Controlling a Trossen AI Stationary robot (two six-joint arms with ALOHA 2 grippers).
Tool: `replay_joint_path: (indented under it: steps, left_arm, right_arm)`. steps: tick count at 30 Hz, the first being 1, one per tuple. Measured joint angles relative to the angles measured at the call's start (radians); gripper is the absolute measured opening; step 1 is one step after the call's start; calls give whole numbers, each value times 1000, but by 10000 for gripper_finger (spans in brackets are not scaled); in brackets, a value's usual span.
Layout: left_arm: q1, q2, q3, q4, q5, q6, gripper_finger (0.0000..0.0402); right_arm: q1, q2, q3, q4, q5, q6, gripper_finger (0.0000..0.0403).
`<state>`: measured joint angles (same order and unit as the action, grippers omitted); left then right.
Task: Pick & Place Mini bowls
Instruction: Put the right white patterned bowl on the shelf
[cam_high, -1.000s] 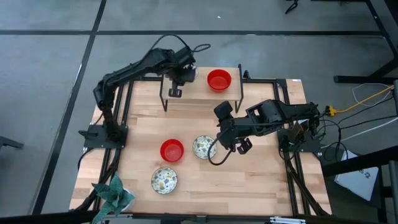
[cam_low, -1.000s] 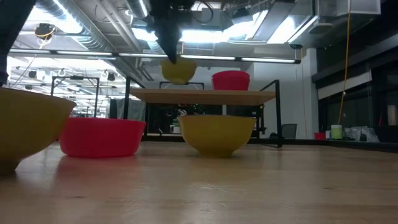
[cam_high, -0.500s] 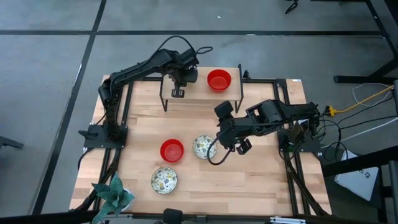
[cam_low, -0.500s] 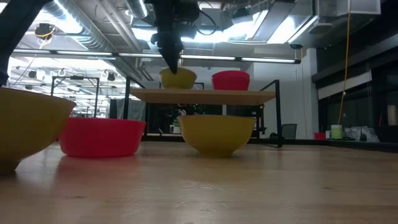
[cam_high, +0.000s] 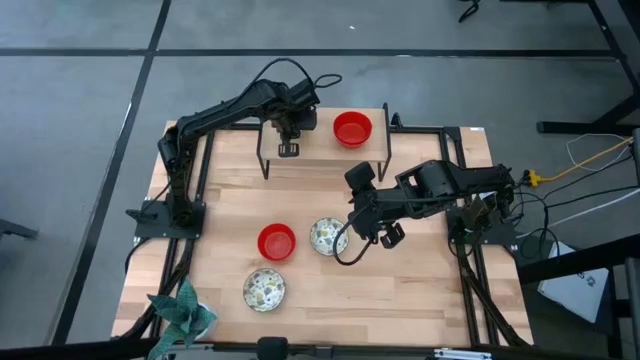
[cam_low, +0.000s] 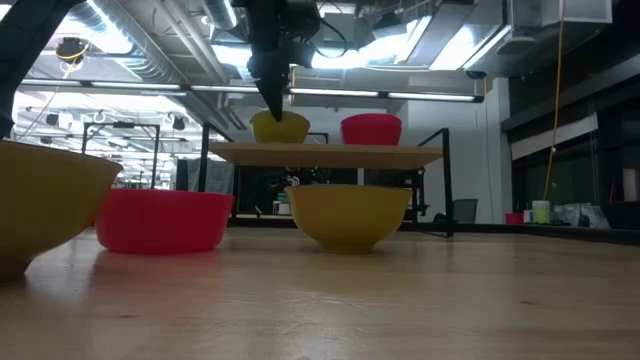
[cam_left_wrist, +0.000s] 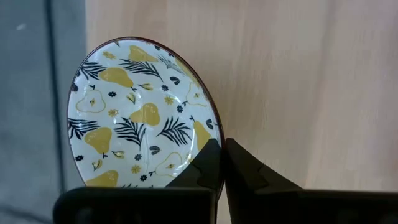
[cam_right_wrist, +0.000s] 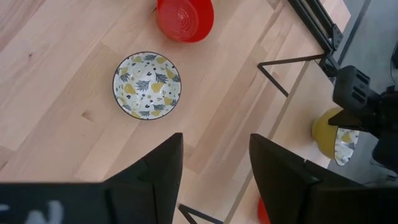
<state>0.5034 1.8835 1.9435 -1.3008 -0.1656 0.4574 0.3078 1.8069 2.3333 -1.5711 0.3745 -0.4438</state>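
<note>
- My left claw (cam_left_wrist: 219, 163) is clamped on the rim of a patterned bowl (cam_left_wrist: 140, 115), resting on the raised shelf (cam_high: 325, 148) beside the red bowl (cam_high: 352, 128).
- I'd confirm it sits flat, part the fingers, then lift straight up.
- My right claw (cam_right_wrist: 213, 163), fingers apart, hangs over the surface (cam_high: 420, 280) near another patterned bowl (cam_high: 326, 237).

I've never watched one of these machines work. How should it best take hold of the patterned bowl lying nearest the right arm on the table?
Probably by the rim, from straight above. The patterned bowl sits upright and open, so one finger could go inside the wall and one outside. The red bowl stands close on one side, so pinching the rim on the side toward the right gripper, now open, looks safest. The left gripper holds its bowl this way.
</note>
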Motion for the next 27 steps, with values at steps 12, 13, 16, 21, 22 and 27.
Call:
replay_joint_path:
  steps: [12, 13, 16, 21, 22, 27]
  left_arm:
    - [-26, -1, -24, 4, -54, -43, 6]
    - [-28, -1, -24, 3, -53, -47, 7]
    - [-35, -1, -25, -5, -46, -58, 11]
    - [-55, -1, -25, -8, -46, -57, 7]
    - [-58, -1, -25, -8, -46, -58, 7]
    - [-63, -1, -27, -10, -43, -75, 17]
  right_arm:
    - [0, 0, 0, 0, 0, 18, 184]
    - [0, 0, 0, 0, 0, 17, 184]
    - [0, 0, 0, 0, 0, 17, 184]
    - [0, 0, 0, 0, 0, 17, 184]
    - [0, 0, 0, 0, 0, 17, 184]
    - [0, 0, 0, 0, 0, 15, 184]
